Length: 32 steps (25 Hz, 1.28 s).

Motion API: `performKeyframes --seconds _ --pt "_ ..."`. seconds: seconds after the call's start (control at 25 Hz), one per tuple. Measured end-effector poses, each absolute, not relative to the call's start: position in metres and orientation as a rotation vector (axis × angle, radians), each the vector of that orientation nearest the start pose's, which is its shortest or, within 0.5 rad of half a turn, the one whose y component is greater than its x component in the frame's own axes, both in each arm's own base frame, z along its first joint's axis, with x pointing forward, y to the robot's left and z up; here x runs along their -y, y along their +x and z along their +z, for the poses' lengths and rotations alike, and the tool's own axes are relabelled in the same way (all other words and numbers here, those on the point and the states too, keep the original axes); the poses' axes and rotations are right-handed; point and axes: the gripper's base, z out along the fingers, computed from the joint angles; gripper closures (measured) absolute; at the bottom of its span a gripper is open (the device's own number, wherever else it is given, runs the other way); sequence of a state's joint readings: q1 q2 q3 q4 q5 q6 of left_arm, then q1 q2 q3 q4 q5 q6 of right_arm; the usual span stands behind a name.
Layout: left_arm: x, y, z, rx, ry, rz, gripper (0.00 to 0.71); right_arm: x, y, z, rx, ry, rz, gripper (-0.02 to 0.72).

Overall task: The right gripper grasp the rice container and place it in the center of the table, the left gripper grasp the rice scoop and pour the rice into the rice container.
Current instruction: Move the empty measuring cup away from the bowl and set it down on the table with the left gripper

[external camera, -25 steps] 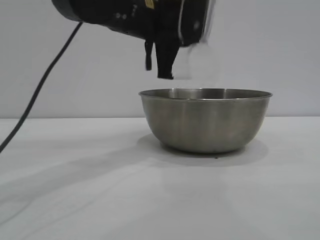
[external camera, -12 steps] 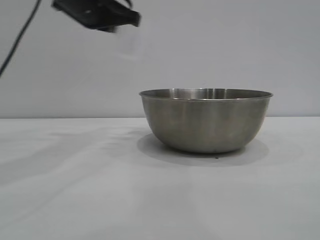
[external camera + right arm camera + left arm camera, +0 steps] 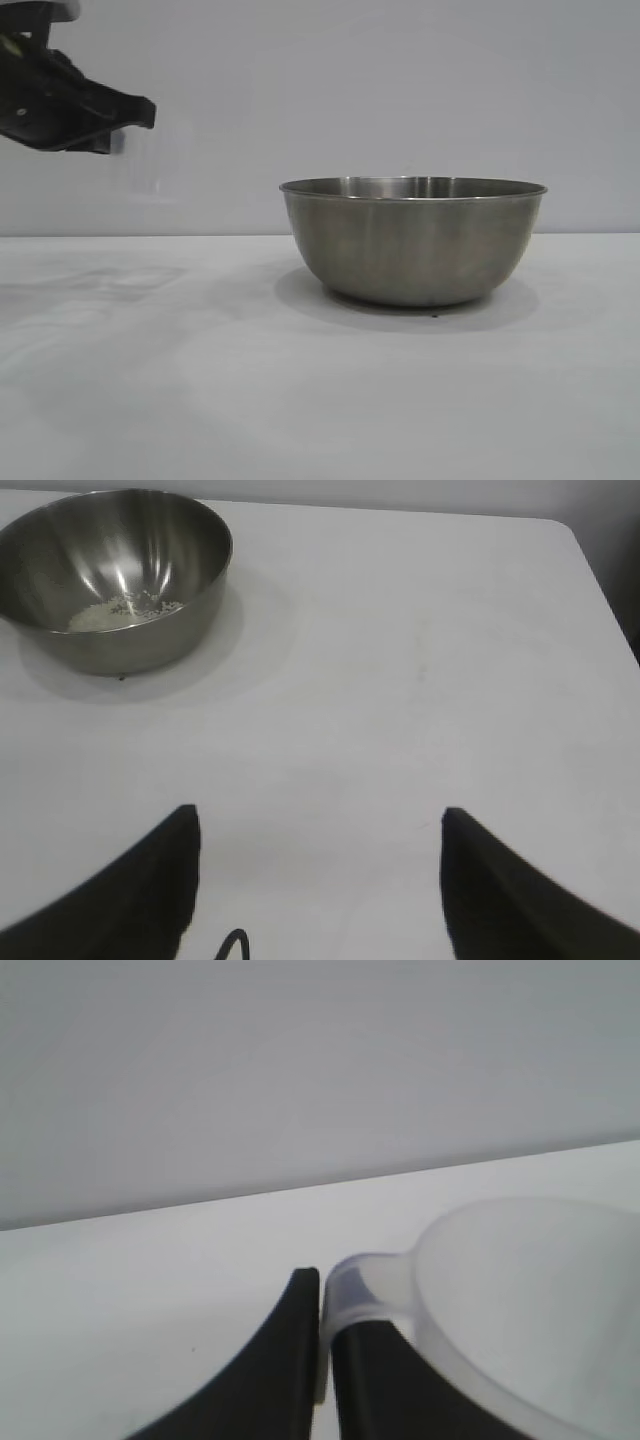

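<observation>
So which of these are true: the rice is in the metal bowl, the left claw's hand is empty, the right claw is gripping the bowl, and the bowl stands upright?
1. The rice lies in the bowl. True.
2. The left gripper is empty. False: its fingers pinch the handle of the scoop.
3. The right gripper grips the bowl. False: it is open, apart from the bowl.
4. The bowl stands upright on the table. True.

No text, label, brand, number or sign can be read anywhere in these views
</observation>
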<state>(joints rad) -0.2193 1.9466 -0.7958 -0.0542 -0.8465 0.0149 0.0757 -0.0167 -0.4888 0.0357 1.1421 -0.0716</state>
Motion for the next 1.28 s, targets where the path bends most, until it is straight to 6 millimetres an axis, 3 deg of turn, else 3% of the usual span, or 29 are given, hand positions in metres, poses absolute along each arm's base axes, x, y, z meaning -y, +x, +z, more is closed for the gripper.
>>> performKeyframes --seconds 0.36,0.88,1.16,1.28 --pt "0.077 0.362 0.098 -1.824 0.119 -0.165 0.710 -0.002 -0.010 0.268 -2.114 -0.160 0.046 0.226" --pt "0.077 0.361 0.084 -1.831 0.163 -0.136 0.710 -0.002 -0.010 0.268 -2.114 -0.160 0.046 0.226" --pt "0.072 0.340 0.074 -1.829 0.169 -0.128 0.710 -0.002 -0.010 0.268 -2.114 -0.160 0.046 0.226" --pt "0.070 0.328 0.069 -1.845 0.174 -0.124 0.609 -0.002 -0.010 0.268 -2.114 -0.160 0.046 0.226"
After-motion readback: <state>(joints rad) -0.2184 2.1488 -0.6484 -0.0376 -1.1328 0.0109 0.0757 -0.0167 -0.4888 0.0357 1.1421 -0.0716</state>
